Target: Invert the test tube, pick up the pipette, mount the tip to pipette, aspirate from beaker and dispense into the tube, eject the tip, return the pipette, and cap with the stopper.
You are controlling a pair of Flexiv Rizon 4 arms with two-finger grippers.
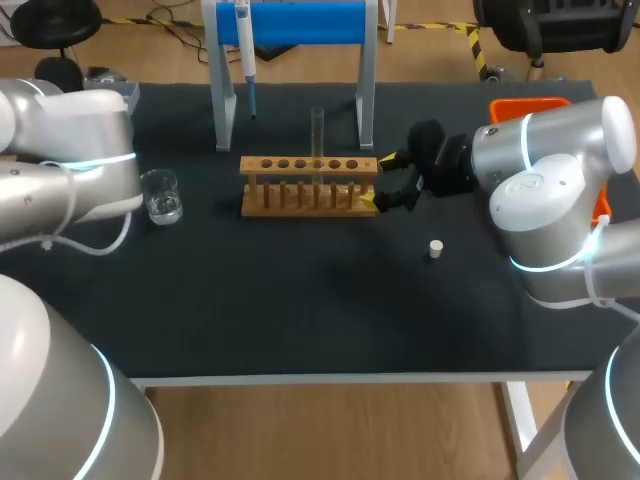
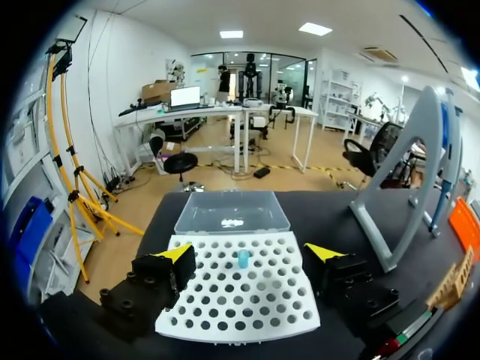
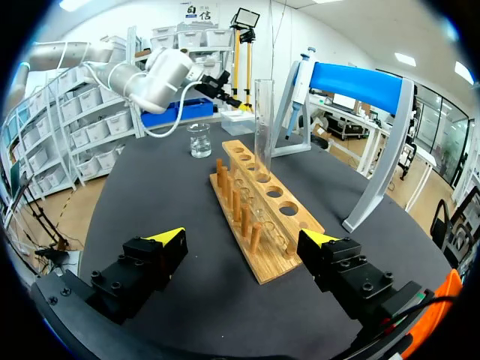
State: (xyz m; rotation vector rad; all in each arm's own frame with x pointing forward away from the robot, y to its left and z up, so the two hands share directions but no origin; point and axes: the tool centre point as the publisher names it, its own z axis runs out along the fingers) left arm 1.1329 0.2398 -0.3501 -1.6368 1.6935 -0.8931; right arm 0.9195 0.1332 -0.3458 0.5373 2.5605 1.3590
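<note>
On the black table [image 1: 300, 320] a wooden rack [image 1: 310, 186] sits near the middle, and a clear test tube [image 1: 317, 132] stands upright in one of its middle holes. At the rack's right end is the right gripper [image 1: 380, 180]. Its yellow-tipped fingers are spread wide, one on each side of the rack's end, and they do not touch the wood. A small white stopper [image 1: 436, 248] sits alone on the table, nearer the front edge than that gripper. Left of the rack is a glass beaker [image 1: 161, 195], close to the left arm. Behind the rack a pipette [image 1: 244, 50] hangs on a blue stand [image 1: 295, 25]. The left gripper [image 2: 250, 251] hangs over a white tip box [image 2: 225, 307] with its fingers wide apart and nothing between them. One blue tip [image 2: 243, 259] stands in the box.
</note>
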